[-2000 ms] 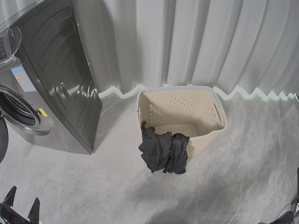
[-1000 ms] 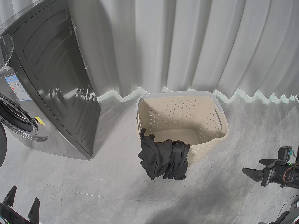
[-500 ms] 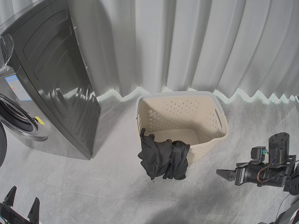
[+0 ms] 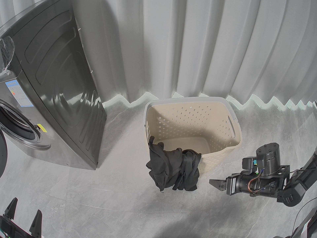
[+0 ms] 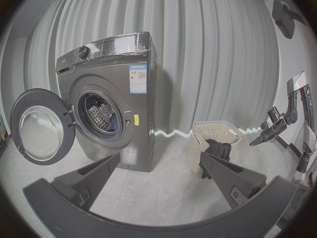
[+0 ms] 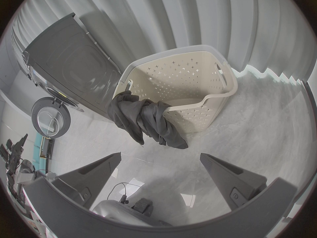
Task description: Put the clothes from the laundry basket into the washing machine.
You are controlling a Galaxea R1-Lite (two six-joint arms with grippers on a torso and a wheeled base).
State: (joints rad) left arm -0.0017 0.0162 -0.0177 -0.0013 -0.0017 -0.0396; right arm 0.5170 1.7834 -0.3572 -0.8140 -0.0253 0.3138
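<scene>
Pickup stage: my right end effector, fingers spread and empty, hangs low beside the laundry basket, facing the dark garment draped over its near rim. Next, I judge: advance and pinch the cloth.

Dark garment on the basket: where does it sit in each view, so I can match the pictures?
Head view: the dark garment is at lower centre, draped over the laundry basket's near rim and hanging outside.
Left wrist view: the dark garment hangs over the basket's rim, with the washing machine standing beside the basket.
Right wrist view: the dark garment hangs over the basket's near corner.
Shared landmark: the basket's pale rim.
</scene>
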